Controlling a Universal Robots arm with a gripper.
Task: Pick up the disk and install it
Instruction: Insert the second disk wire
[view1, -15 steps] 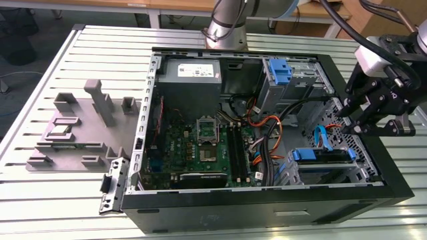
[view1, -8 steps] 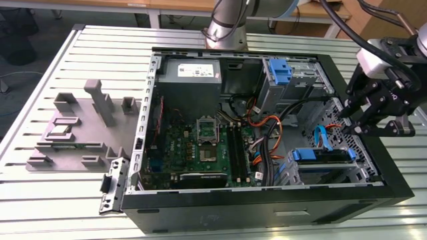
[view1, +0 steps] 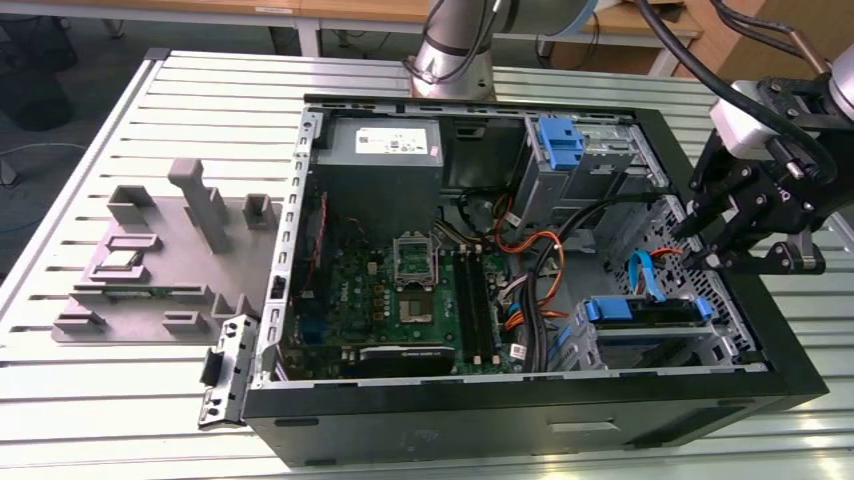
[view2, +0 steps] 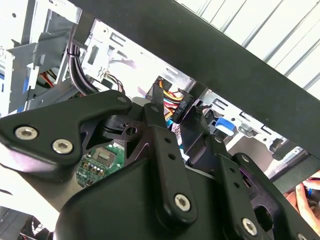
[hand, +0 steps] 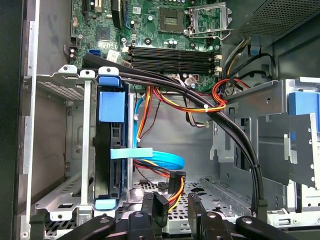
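The gripper is held open and empty over the computer case's edge at the exterior view's right. The disk is seated edge-up in the drive cage; in the first wrist view the disk is seen beside a blue cable.

Arm column: silver-grey tube with a metal collar, seen behind the computer case in the exterior view. Wrist block: white, fed by thick black cables. Gripper: matt black linkage, silver screws noted on its links above the case's edge. Linkage bars in the second wrist view: black, fastened with silver hex-socket screws.
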